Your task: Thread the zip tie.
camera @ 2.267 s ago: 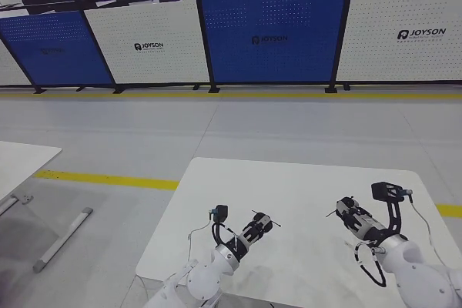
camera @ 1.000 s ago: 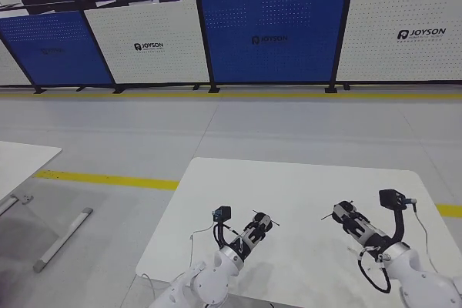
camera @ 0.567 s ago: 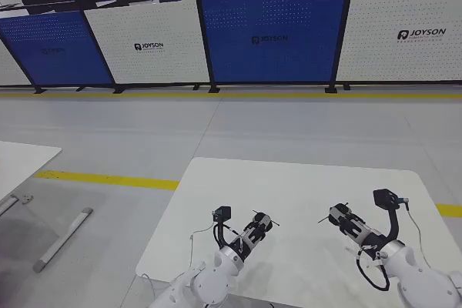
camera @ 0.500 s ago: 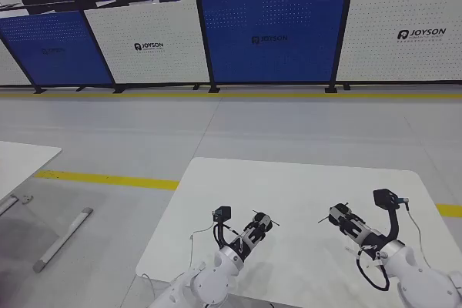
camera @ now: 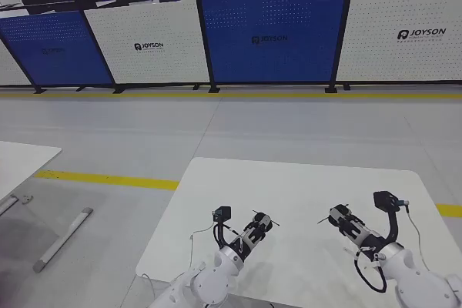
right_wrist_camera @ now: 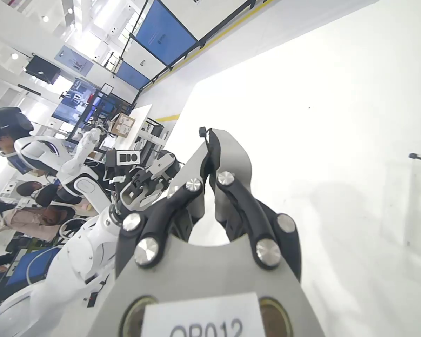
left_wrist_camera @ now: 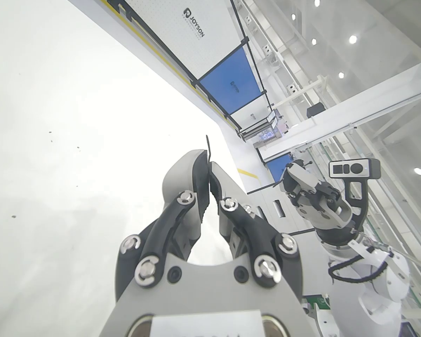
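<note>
The left jaws are pinching shut on the zip tie tail (left_wrist_camera: 208, 147); the right jaws, at three o'clock across the tabletop (camera: 292, 185), are clamping the zip tie head (right_wrist_camera: 202, 130). With both ends hanging well apart, threading is calling for slow, level tip-to-slot alignment.

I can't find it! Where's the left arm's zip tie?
The zip tie is pinched in the left tool, its black end poking out; in the top view, over the table's near left part.

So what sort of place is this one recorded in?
Probably a large industrial hall or robot test floor: perforated blue-and-white partition panels, a yellow floor line, and a white work table.
</note>
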### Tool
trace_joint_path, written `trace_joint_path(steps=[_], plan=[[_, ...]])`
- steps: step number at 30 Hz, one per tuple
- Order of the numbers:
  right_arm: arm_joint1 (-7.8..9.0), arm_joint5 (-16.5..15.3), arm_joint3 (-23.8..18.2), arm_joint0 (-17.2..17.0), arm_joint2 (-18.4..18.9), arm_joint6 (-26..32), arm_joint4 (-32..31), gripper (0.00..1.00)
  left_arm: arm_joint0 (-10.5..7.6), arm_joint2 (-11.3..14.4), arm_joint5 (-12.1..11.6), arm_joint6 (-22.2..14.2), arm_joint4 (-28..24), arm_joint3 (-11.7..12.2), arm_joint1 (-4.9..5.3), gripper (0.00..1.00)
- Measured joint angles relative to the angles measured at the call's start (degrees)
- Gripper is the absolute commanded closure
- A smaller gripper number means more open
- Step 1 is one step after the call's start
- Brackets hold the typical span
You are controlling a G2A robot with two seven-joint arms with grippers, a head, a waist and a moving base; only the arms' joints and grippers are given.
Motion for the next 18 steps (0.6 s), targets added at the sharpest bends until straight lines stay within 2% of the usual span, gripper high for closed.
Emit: trace_joint_path(steps=[6, 9, 12, 18], plan=[[-0.20, -0.4, -2.4, -4.0, 3.0, -2.7, 5.9, 1.00, 0.00, 0.0, 0.0, 0.0, 0.0, 0.0, 0.00, 1.00], [-0.25, -2.0, -2.4, -5.4, 3.7, -2.0, 8.2, 1.00, 0.00, 0.0, 0.0, 0.0, 0.0, 0.0, 0.00, 1.00], [-0.34, -5.2, -0.5, -5.2, 3.3, 1.8, 12.3, 1.00, 0.00, 0.0, 0.0, 0.0, 0.0, 0.0, 0.00, 1.00], [-0.35, -5.1, -0.4, -5.2, 3.2, 1.7, 12.1, 1.00, 0.00, 0.0, 0.0, 0.0, 0.0, 0.0, 0.00, 1.00]])
